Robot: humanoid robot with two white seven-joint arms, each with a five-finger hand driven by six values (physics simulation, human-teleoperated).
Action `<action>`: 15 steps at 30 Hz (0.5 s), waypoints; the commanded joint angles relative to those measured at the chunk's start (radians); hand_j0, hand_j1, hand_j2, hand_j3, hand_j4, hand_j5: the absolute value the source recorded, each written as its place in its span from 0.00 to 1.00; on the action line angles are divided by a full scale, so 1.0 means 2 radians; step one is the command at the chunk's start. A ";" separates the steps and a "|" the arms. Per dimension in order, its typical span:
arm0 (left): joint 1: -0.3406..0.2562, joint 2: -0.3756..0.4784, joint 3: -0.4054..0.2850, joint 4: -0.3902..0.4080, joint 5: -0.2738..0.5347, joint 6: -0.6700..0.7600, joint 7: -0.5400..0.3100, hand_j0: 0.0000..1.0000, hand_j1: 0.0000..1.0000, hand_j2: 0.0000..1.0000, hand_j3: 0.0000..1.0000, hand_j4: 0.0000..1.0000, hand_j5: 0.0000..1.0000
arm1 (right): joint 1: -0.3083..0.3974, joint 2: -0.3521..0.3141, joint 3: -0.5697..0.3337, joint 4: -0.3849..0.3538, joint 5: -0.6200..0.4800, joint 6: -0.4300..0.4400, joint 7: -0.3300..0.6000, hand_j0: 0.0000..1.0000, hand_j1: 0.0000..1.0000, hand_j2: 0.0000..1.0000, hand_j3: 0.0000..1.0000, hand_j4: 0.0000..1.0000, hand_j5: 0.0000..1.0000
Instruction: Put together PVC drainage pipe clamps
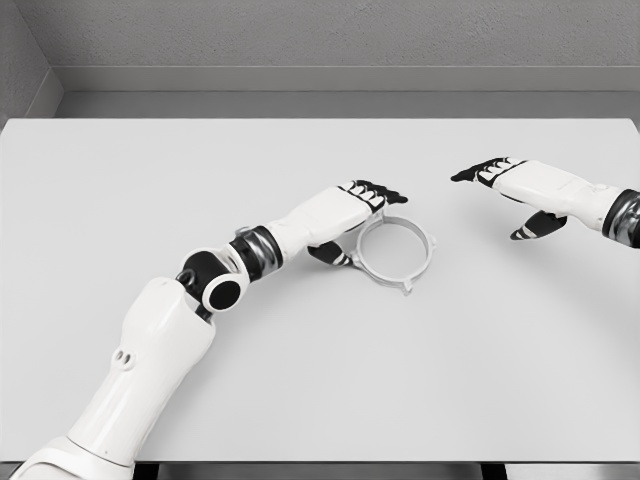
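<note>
A light grey ring-shaped pipe clamp (pixel 396 253) with small lugs lies flat on the white table (pixel 320 380), a little right of the middle. My left hand (pixel 362 212) rests against the clamp's left rim, its fingers stretched flat over the ring's far edge and the thumb low at the near-left side. The fingers look relaxed and not closed around the ring. My right hand (pixel 508 192) hovers over the table to the right of the clamp, apart from it, with fingers extended leftward and the thumb hanging down. It holds nothing.
A grey wall (pixel 320 40) runs behind the table's far edge. The table's front edge lies near the bottom of the picture. No other parts show on the table.
</note>
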 commanded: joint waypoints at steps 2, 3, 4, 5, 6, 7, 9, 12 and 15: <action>0.000 0.003 0.003 0.000 0.004 0.001 0.000 1.00 1.00 1.00 1.00 1.00 1.00 | 0.000 -0.001 0.000 0.000 -0.003 0.001 0.000 1.00 1.00 1.00 1.00 1.00 1.00; 0.001 0.005 0.005 -0.003 0.006 0.001 0.000 1.00 1.00 1.00 1.00 1.00 1.00 | 0.001 -0.001 0.000 0.000 -0.003 0.001 0.000 1.00 1.00 1.00 1.00 1.00 1.00; 0.001 0.006 0.007 -0.006 0.007 0.001 0.000 1.00 1.00 1.00 1.00 1.00 1.00 | 0.000 -0.001 0.000 0.000 -0.003 0.001 -0.001 1.00 1.00 1.00 1.00 1.00 1.00; 0.001 0.006 0.007 -0.006 0.007 0.001 0.000 1.00 1.00 1.00 1.00 1.00 1.00 | 0.000 -0.005 0.000 -0.001 -0.003 0.000 -0.001 1.00 1.00 1.00 1.00 1.00 1.00; 0.001 0.006 0.007 -0.006 0.008 0.001 0.000 1.00 1.00 1.00 1.00 1.00 1.00 | -0.001 -0.013 0.000 -0.003 -0.003 0.000 -0.001 1.00 1.00 1.00 1.00 1.00 1.00; 0.000 0.006 0.007 -0.006 0.009 0.001 0.000 1.00 1.00 1.00 1.00 1.00 1.00 | -0.001 -0.015 0.000 -0.004 -0.003 -0.001 -0.002 1.00 1.00 1.00 1.00 1.00 1.00; 0.001 0.010 0.010 -0.013 0.011 0.001 0.000 1.00 1.00 1.00 1.00 1.00 1.00 | -0.001 -0.025 0.000 -0.007 -0.003 -0.001 -0.002 1.00 1.00 1.00 1.00 1.00 1.00; -0.001 0.015 0.010 -0.010 0.011 0.001 0.000 1.00 1.00 1.00 1.00 1.00 1.00 | -0.004 -0.033 0.000 -0.007 -0.003 -0.001 -0.002 1.00 1.00 1.00 1.00 1.00 1.00; 0.000 0.015 0.010 -0.007 0.010 0.001 0.000 1.00 1.00 1.00 1.00 1.00 1.00 | -0.004 -0.035 0.000 -0.007 -0.003 -0.001 -0.002 1.00 1.00 1.00 1.00 1.00 1.00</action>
